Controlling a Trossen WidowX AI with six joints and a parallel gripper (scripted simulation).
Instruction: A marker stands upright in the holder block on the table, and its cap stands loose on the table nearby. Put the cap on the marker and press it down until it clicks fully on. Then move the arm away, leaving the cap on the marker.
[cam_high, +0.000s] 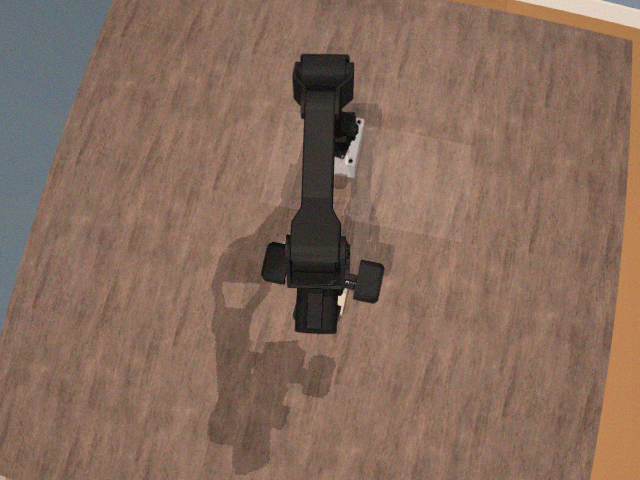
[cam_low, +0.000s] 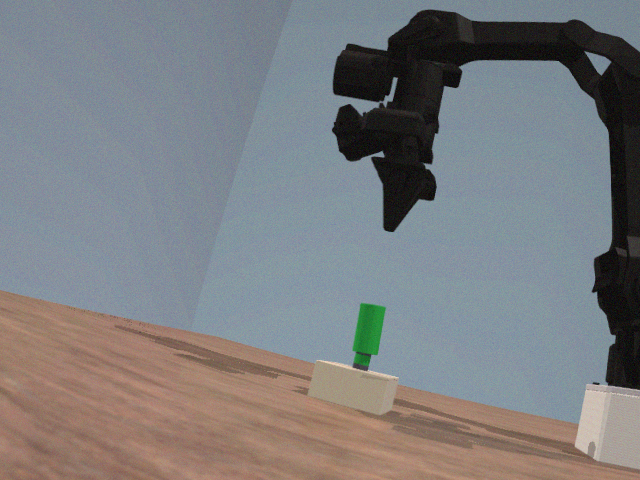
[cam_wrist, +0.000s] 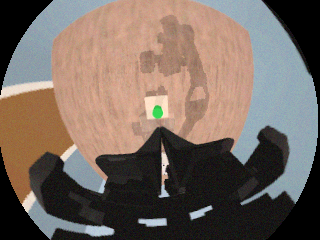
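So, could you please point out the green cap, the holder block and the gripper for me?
green cap (cam_low: 369, 328): exterior view, middle of its side wall.
holder block (cam_low: 345, 390): exterior view, its front face.
gripper (cam_low: 391, 227): exterior view, the tips of its shut fingers, high above the cap.
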